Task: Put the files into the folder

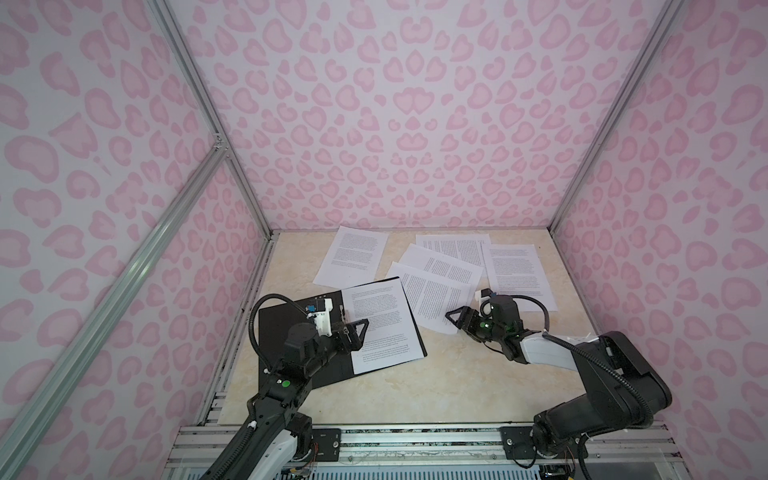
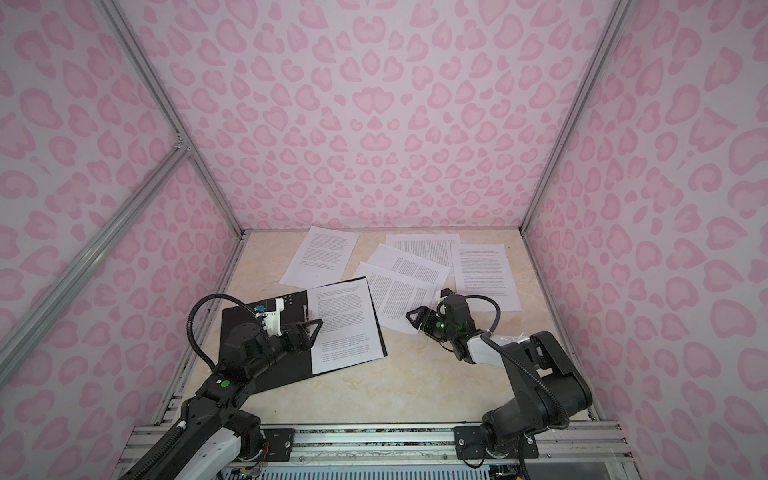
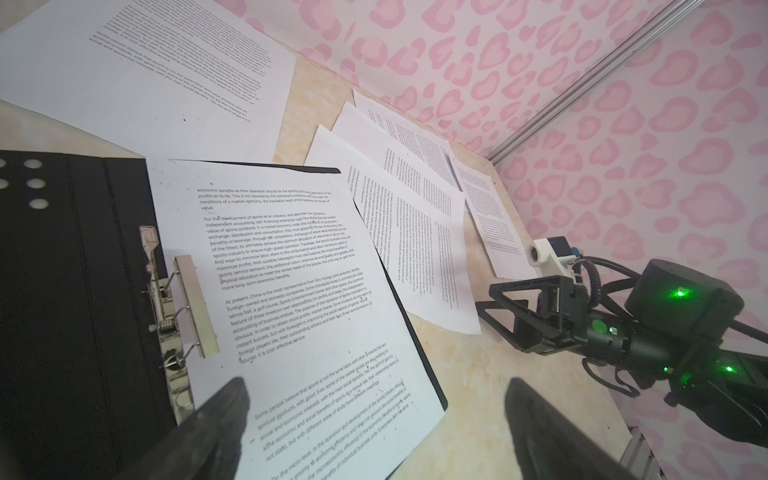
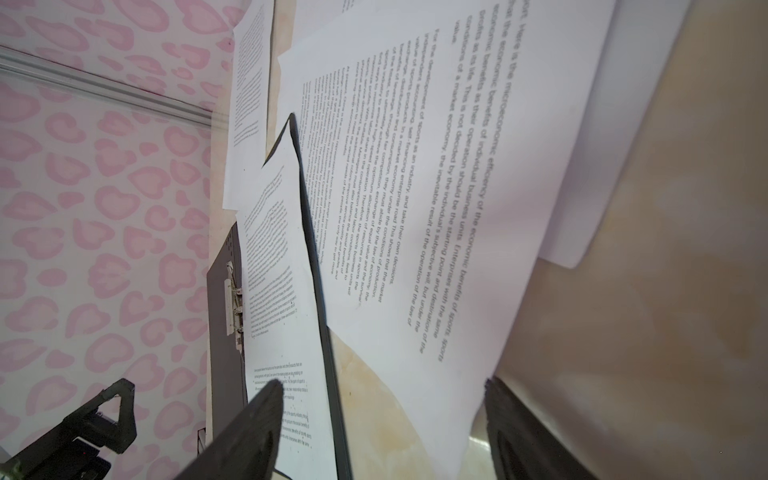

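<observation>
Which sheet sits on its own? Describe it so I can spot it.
Find the open black folder at the left of the table. Directly behind it, toward the back wall, lies one sheet. Bare table separates it from the overlapping sheets on the right.

The open folder (image 1: 332,374) lies on the tabletop (image 1: 457,382) at the lower left of centre in both top views. One sheet (image 1: 382,324) lies in its right half, beside the clip (image 3: 183,307) at the spine. The left hand (image 1: 365,323) hangs over that sheet's left edge. Behind the folder, toward the back wall, lies a single sheet (image 1: 353,257), its near corner reaching the folder's back edge. Right of the folder three sheets overlap in a fan: the nearest (image 1: 432,299), its left edge under the folder's right edge, then the middle (image 1: 440,262), then the rearmost (image 1: 453,243). Further right lies another sheet (image 1: 515,270), overlapping the rearmost. The right hand (image 1: 451,316) hangs over the nearest sheet's near right corner
</observation>
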`<control>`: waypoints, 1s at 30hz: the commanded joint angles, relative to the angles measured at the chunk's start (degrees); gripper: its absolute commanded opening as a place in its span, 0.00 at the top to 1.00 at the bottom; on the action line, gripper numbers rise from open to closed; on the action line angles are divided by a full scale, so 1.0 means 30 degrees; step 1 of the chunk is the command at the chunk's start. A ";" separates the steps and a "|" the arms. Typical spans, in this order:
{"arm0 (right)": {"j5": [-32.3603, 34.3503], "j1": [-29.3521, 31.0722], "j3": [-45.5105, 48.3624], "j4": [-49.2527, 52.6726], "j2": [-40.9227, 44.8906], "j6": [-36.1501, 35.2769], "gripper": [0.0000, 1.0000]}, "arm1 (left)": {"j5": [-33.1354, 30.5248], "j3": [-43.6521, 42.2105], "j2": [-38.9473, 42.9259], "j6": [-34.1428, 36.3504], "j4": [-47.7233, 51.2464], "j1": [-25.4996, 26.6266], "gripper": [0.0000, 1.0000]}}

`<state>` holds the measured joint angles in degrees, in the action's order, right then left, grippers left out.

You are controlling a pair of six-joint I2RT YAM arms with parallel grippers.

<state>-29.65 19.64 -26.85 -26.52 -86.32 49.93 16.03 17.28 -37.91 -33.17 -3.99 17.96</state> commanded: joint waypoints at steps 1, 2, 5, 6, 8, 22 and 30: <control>-0.0006 0.0159 0.0071 -0.0445 0.0067 -0.0263 0.24 | 0.0032 0.0188 0.0039 -0.0018 -0.0719 0.0004 0.03; 0.0004 0.0154 0.0081 -0.0346 0.0049 -0.0267 0.24 | 0.0032 0.0181 0.0040 -0.0037 -0.0721 -0.0001 0.03; 0.0128 0.0163 0.0395 -0.0666 0.0093 -0.0122 0.24 | 0.0033 0.0186 0.0054 -0.0047 -0.0717 -0.0009 0.03; 0.0129 0.0192 0.0410 -0.0705 0.0026 -0.0070 0.24 | 0.0017 0.0165 0.0068 -0.0048 -0.0695 -0.0001 0.03; 0.0150 0.0236 0.0425 -0.0732 -0.0138 0.0173 0.24 | 0.0021 0.0173 0.0056 -0.0047 -0.0721 -0.0008 0.03; 0.2413 0.1216 0.0662 0.0378 -0.0144 0.1368 0.26 | -0.0012 0.0188 0.0127 -0.0077 -0.0619 0.0024 0.03; 0.4394 0.2029 -0.0233 0.3063 -0.0025 0.1595 0.26 | -0.0071 0.0187 0.0186 -0.0077 -0.0575 0.0041 0.03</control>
<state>-19.97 25.06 -26.92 -22.28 -86.11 54.04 16.01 17.28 -37.58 -33.39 -3.97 18.02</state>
